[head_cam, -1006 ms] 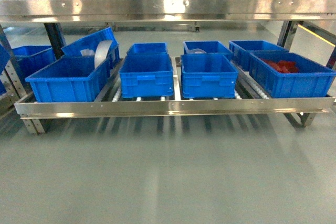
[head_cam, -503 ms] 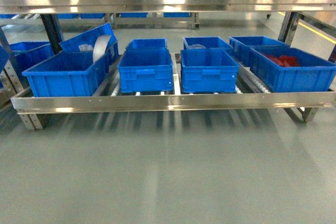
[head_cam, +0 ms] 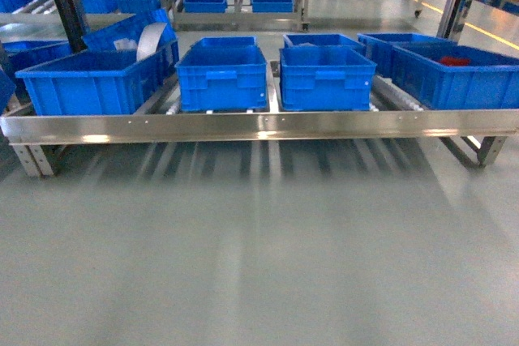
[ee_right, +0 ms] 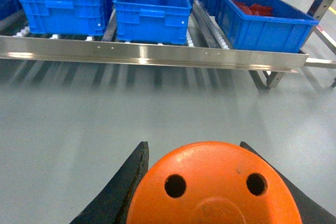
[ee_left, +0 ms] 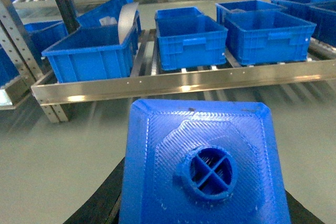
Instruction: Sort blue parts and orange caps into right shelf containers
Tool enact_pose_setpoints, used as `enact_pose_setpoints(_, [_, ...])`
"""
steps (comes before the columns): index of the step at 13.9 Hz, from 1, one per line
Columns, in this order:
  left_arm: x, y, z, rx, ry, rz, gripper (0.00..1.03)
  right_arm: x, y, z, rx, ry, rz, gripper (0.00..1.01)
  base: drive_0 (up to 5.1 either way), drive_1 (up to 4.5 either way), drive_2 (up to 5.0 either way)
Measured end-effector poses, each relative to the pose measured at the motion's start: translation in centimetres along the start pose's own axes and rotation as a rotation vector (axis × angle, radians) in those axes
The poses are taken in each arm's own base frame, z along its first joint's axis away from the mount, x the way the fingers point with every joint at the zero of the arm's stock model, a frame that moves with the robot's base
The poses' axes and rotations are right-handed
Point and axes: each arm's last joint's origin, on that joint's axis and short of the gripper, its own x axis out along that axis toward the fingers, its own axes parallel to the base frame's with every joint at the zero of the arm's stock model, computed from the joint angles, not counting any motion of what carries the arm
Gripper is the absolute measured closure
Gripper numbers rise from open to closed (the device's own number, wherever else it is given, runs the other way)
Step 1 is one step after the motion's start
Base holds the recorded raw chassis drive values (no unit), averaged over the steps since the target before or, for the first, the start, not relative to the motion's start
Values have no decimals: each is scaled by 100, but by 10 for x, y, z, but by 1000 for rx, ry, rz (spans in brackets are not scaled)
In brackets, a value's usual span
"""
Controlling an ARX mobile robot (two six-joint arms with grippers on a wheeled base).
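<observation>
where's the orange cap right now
The orange cap is held in the right tool, filling the bottom of the right wrist view, above the grey floor and short of the steel shelf rail.

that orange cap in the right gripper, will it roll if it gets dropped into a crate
Probably, if it lands on its side: the orange cap looks round in outline. Its flat top with two holes suggests that it would sit steady end-down. It looks like hard, smooth plastic, so it may slide.
</observation>
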Motion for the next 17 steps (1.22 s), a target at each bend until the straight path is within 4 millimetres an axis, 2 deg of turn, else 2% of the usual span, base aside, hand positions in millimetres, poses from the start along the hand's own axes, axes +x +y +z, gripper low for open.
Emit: enact_pose_setpoints(17, [0, 0, 0, 0, 3, 0, 59, 0, 0, -1, 0, 3, -1, 58, 0, 0, 0])
